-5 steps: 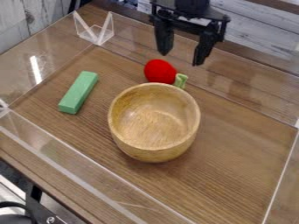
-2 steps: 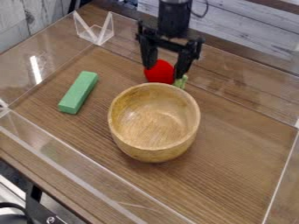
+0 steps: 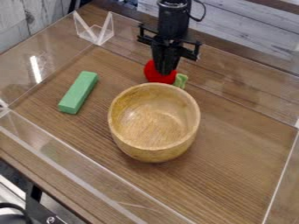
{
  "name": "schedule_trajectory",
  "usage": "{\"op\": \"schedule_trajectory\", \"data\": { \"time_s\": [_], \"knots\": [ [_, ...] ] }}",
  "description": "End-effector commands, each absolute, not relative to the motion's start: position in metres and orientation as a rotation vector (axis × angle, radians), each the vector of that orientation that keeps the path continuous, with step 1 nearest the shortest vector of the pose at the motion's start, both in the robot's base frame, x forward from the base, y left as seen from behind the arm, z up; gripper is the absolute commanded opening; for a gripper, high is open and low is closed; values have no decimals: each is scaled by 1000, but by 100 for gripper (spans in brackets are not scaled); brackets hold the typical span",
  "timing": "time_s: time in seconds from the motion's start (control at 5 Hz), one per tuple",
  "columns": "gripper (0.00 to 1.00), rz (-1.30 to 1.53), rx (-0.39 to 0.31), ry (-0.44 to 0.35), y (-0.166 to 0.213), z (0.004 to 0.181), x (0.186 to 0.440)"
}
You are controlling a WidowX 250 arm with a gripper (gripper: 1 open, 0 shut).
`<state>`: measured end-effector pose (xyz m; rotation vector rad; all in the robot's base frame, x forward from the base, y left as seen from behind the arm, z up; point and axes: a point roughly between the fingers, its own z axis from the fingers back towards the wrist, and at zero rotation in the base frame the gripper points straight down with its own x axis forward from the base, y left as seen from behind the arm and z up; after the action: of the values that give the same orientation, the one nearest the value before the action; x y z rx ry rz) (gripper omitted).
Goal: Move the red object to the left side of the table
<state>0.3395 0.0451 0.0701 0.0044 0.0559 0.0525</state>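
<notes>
Camera view, round bright-red object [image 3: 159, 73], light-green leaf

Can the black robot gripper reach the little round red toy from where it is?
Yes, it looks able to. The black metal-looking gripper is right at the small round red toy, coming from the far side, and the big round wooden bowl sits on the near side, out of its way.

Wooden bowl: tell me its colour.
The wooden bowl is a light tan, plain, showing best in the camera view.
</notes>
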Motion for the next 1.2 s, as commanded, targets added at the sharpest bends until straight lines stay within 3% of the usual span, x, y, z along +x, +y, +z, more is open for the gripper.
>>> {"op": "schedule_trajectory", "data": {
  "time_s": [0.0,0.2,0.4,0.8,1.0],
  "knots": [
    [0,77,7,-52,45,113,352],
    [100,73,-4,-77,37,134,355],
    [100,65,-1,-70,32,138,360],
    [100,74,9,-7,39,93,352],
    [100,142,10,10,46,80,351]
  ]
}}
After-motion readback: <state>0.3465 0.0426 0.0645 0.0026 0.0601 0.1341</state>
